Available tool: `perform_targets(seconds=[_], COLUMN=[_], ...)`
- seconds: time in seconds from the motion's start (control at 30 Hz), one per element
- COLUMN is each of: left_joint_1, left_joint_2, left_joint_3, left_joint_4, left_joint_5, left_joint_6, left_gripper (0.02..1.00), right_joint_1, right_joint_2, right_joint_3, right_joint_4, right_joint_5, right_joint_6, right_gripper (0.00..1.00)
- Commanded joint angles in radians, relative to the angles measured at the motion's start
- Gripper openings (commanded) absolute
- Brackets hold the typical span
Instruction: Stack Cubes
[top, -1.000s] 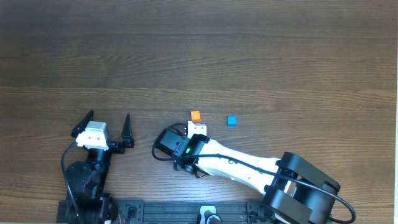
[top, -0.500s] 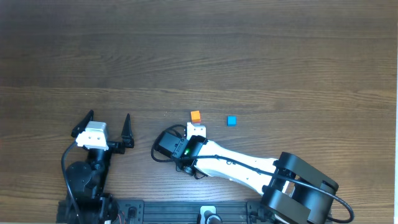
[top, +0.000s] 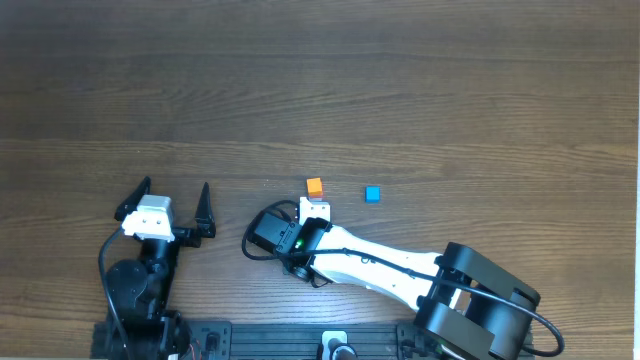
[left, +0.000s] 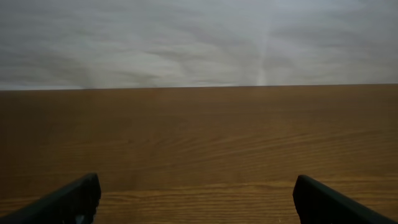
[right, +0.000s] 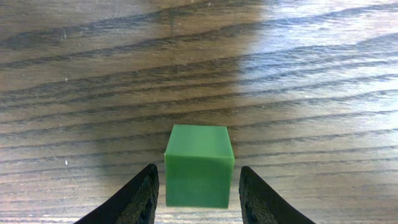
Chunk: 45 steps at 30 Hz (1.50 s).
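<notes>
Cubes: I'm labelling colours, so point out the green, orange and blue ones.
green cube (right: 199, 167), right wrist view, its near side
orange cube (top: 315, 187), top view, its top face
blue cube (top: 372, 194), top view, its top face

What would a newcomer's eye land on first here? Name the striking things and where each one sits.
The green cube stands out most. It sits on the wooden table between the open fingers of the right claw, with a gap on either side. Just beyond that claw, an orange cube and a blue cube lie apart from each other near the table's middle. The left claw is open over bare wood at the left.
</notes>
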Motion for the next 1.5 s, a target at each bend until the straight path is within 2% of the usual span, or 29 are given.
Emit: perform_targets(seconds=[0.03,0.23,0.37,0.73,0.8,0.97,1.1,1.23,1.5], left_joint_1=[0.005,0.005,0.005,0.005,0.005,0.005,0.005,0.005,0.005], left_joint_2=[-0.008,-0.008,-0.008,-0.008,-0.008,-0.008,-0.008,-0.008,-0.008], left_joint_3=[-0.006,-0.006,-0.006,-0.006,-0.006,-0.006,-0.006,-0.006,-0.006], left_joint_4=[-0.001,-0.001,-0.001,-0.001,-0.001,-0.001,-0.001,-0.001,-0.001], left_joint_5=[-0.005,-0.005,-0.005,-0.005,-0.005,-0.005,-0.005,-0.005,-0.005], left_joint_6=[0.014,0.014,0.015,0.014,0.015,0.015,0.015,0.015,0.015], left_gripper=[0.998,0.998,1.000,1.000,1.000,0.998,1.000,0.998,1.000], right_joint_1=[0.011,0.011,0.011,0.010,0.008,-0.006,-0.053,-0.162,-0.267], right_joint_2=[0.014,0.014,0.014,-0.004,-0.031,-0.116,-0.131,-0.095,0.053], right_joint_3=[0.018,0.018,0.018,0.021,0.031,0.129,0.280,0.476,0.591], right_joint_4=[0.009,0.010,0.010,0.005,-0.020,-0.200,-0.370,-0.451,-0.426], right_joint_5=[0.016,0.016,0.016,0.024,0.038,0.132,0.178,0.179,0.092], right_joint_6=[0.008,0.012,0.012,0.023,0.023,0.021,-0.048,-0.213,-0.340], right_gripper=[0.384,0.332,0.255,0.128,0.099,0.071,0.012,0.009,0.009])
